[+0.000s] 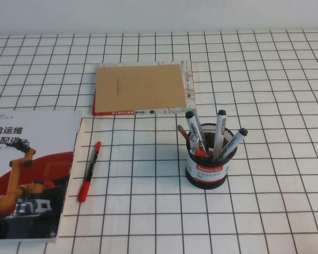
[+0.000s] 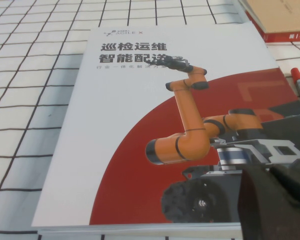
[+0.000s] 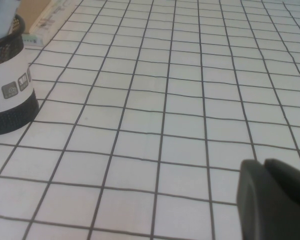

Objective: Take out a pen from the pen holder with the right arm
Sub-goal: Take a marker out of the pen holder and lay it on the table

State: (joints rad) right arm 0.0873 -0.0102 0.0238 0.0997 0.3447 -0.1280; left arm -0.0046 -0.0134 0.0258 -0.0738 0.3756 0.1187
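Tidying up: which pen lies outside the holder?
The red pen, flat beside the brochure; other pens stand in the pen holder. Left gripper over the brochure, right gripper over bare cloth.

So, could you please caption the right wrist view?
Right hand, shut, over the grid cloth near the pen holder; left hand over brochure.

The table [image 1: 265, 69] is covered with a white cloth ruled in a black grid, and four things lie directly on it. At the robot's left near edge lies a large brochure [image 1: 26, 174] printed with an orange robot arm on red and white, and a red pen [image 1: 89, 171] lies just beside its right edge, roughly parallel to it. Farther back near the middle a book [image 1: 140, 88] with a plain brown cover lies flat, and nearer and to the right of it a black mesh pen holder [image 1: 207, 169] with a white label stands upright, well apart from the red pen.
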